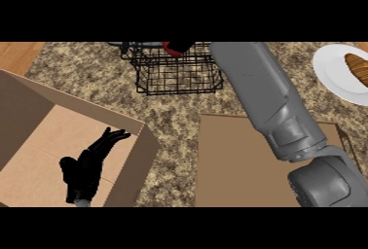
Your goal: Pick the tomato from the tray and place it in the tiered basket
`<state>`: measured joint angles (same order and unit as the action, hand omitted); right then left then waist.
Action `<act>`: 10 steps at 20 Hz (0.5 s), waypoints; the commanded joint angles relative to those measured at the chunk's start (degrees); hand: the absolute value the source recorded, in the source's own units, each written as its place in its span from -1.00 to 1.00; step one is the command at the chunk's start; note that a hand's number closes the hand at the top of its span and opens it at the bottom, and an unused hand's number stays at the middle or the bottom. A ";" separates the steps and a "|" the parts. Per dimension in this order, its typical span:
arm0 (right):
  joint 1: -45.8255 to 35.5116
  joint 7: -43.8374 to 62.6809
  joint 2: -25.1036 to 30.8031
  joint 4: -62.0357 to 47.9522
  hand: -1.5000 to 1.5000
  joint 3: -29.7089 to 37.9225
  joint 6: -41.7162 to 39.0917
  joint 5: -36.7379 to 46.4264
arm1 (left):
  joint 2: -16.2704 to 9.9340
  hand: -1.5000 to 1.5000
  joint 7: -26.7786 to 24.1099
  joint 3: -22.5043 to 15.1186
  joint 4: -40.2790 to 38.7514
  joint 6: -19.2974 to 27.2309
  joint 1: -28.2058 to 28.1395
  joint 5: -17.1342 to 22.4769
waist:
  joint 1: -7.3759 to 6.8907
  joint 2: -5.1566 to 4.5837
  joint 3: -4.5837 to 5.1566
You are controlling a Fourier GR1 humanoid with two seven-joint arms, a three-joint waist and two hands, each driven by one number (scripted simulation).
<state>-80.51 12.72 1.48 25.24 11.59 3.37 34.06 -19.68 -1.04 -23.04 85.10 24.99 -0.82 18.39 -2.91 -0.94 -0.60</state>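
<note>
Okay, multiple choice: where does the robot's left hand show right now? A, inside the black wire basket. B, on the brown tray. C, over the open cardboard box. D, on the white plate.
C: the left hand shows at the lower left over the open cardboard box, fingers straight.

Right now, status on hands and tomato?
Left hand open, resting over the brown cardboard box. Right hand at the black wire tiered basket, fingers hidden. Red tomato at basket top.

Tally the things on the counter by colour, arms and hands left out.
Brown: 3, cardboard box, tray, pastry
Black: 1, tiered basket
Red: 1, tomato
White: 1, plate
Total: 6
</note>
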 commanded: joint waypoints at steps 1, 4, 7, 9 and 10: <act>0.84 -3.33 -1.41 -1.94 -1.00 4.53 1.70 -5.81 | -0.84 0.00 0.49 -0.39 -4.24 1.09 0.29 -2.97 | 0.22 -0.10 0.60; -0.93 -5.73 -1.43 -2.52 -1.00 7.92 4.20 -9.78 | -1.25 0.00 0.89 -1.10 -3.15 0.70 0.82 -2.97 | -0.36 -0.18 0.60; -0.96 -8.74 -1.46 -2.65 -1.00 11.26 6.15 -12.36 | 0.30 0.00 0.72 -1.39 -5.11 2.43 1.88 -3.60 | 0.03 -0.39 0.61; -0.90 -11.45 2.87 -0.98 -1.00 12.69 7.22 -12.19 | 0.39 0.00 -0.95 -1.97 -4.78 2.04 -0.49 -3.35 | 0.39 -0.39 0.61; -2.27 -9.81 2.19 -0.58 -1.00 13.18 11.25 -12.06 | -1.49 0.00 -0.21 0.31 -4.30 0.57 -0.40 -1.42 | 0.38 -0.18 0.64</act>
<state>-81.53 4.55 2.09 23.89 21.94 9.37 23.68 -19.75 -1.54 -23.53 85.18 25.75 -0.89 18.34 -2.80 -0.89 -0.52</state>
